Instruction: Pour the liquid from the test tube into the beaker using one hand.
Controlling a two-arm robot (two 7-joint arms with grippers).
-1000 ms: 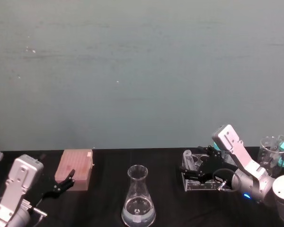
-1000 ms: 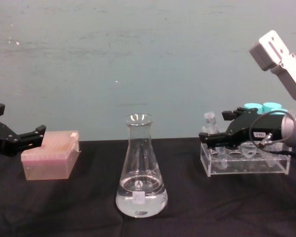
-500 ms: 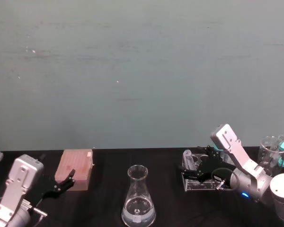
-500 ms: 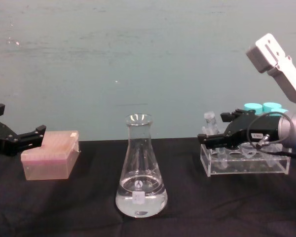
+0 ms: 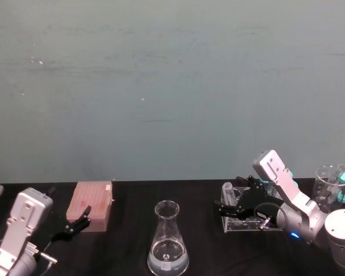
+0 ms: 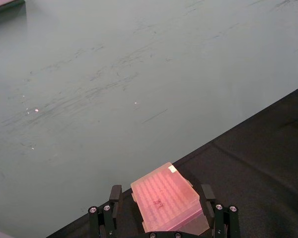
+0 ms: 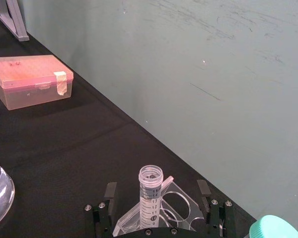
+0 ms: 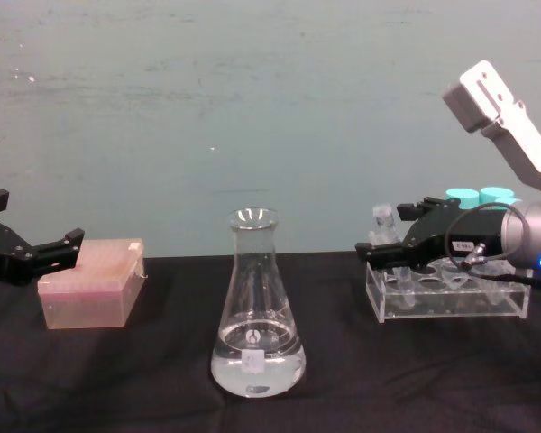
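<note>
The test tube [image 8: 382, 219] stands upright and uncapped in the left end hole of a clear rack [image 8: 451, 296], also seen as the test tube [image 5: 227, 191] and up close as the test tube [image 7: 150, 193]. I cannot tell whether liquid is in it. My right gripper [image 8: 385, 231] [image 5: 229, 194] [image 7: 157, 189] is open, one finger on each side of the tube, not touching it. The beaker [image 8: 257, 311] [image 5: 168, 241] stands at the table's middle with clear liquid [image 8: 257, 372] in its base. My left gripper [image 5: 75, 223] [image 6: 161, 196] hangs open at the far left.
A pink tip box [image 8: 92, 284] [image 5: 92, 204] [image 6: 166, 203] lies just ahead of the left gripper. Teal-capped tubes [image 8: 482, 194] stand in a glass [image 5: 332, 187] to the right of the rack [image 5: 241, 223]. Black cloth covers the table, with a wall close behind.
My right gripper has crept left along the rack, so its open fingers now straddle the test tube. The tube, beaker and left arm have not moved.
</note>
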